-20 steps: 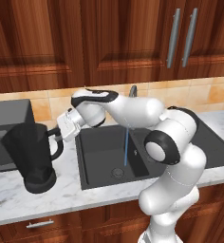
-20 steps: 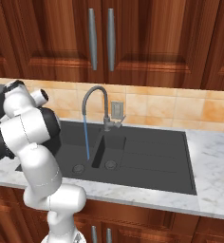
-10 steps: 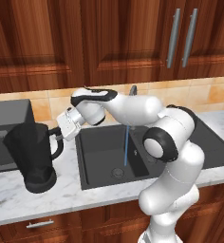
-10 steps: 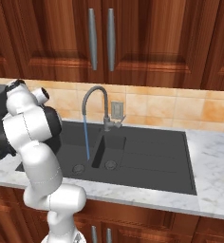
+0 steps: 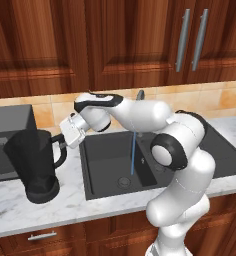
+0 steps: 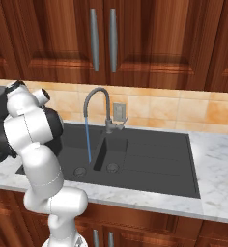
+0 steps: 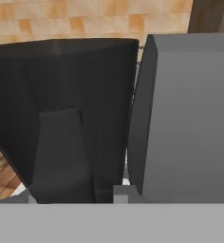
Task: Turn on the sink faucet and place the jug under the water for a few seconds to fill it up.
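Tap's on: the water (image 5: 132,154) runs as a thin blue stream from the sink faucet (image 6: 97,102) into the sink (image 5: 108,162), landing near the round drain. So the first half of the task looks done.

The jug (image 5: 36,164) stands upright on the marble tabletop (image 5: 20,212), off to the far side of the jaws from the basin, and just in front of the dark grey microwave (image 5: 7,133). It is not under the stream yet and looks not lifted; its base sits flat on the stone.

The gripper (image 5: 63,142) is right at the top of the jug's loop handle (image 5: 59,152). From the left base view the jaws appear drawn in around the handle's upper part, but I can't tell for sure whether they are truly pinching it or just alongside it; the tips are hidden against the dark handle. In the hand view the jug wall and handle strap sit dead ahead, very close, with the microwave's side next to them.

Left, as I judge it: confirm the hold, lift the jug, carry it over to the basin, park it under the stream for a few seconds. Roughly halfway.
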